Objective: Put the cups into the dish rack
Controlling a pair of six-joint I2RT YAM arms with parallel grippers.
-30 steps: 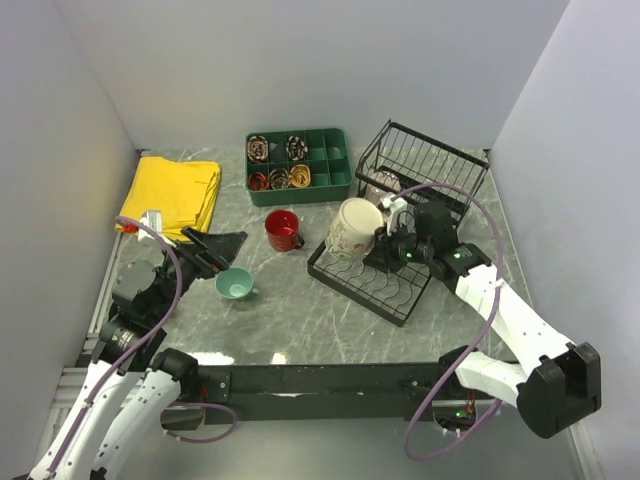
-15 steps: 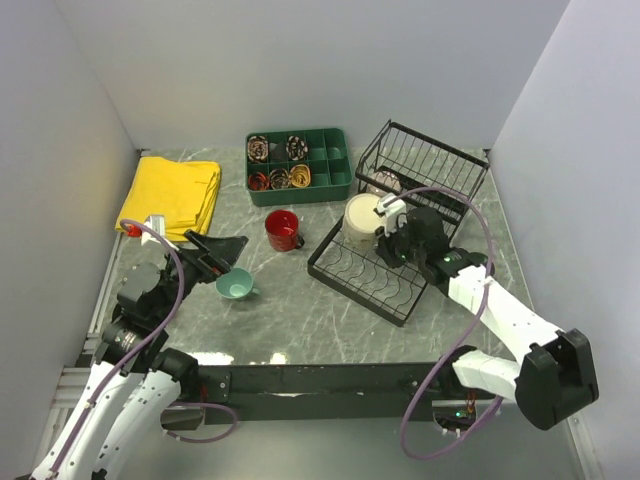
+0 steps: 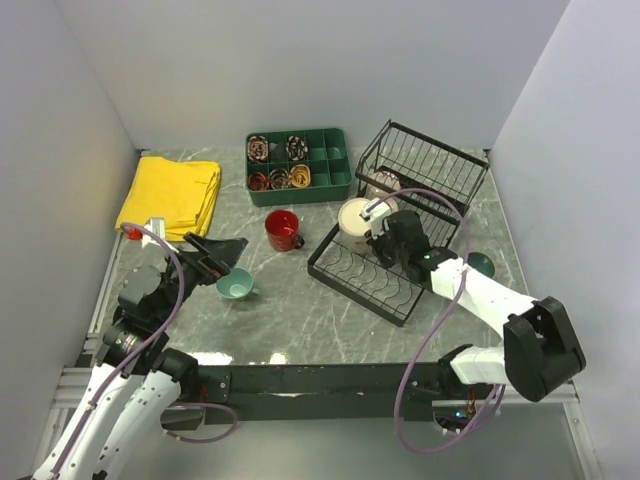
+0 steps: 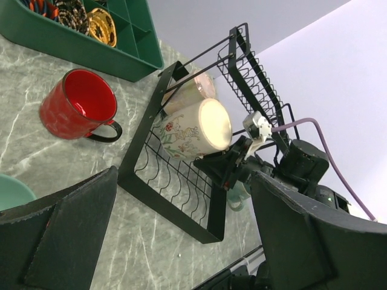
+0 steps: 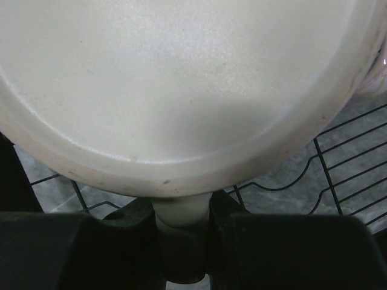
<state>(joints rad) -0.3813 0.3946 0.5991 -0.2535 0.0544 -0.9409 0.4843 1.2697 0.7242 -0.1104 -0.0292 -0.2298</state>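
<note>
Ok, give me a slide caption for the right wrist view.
Right claw shut on the cream mug by its handle, mug filling the frame over the dish rack.

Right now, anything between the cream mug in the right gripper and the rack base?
Nothing visible. The right gripper holds the cream mug by its handle, directly over the dish rack base wires. A pinkish mug lies just behind it, not below.

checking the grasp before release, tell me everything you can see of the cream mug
Glossy ceramic cream mug with a red-and-green floral print. It is tipped, plain base toward the right end effector, which pinches its handle. It is over the dish rack's far-left corner beside a beige-pink mug; contact with the wires is unclear.
</note>
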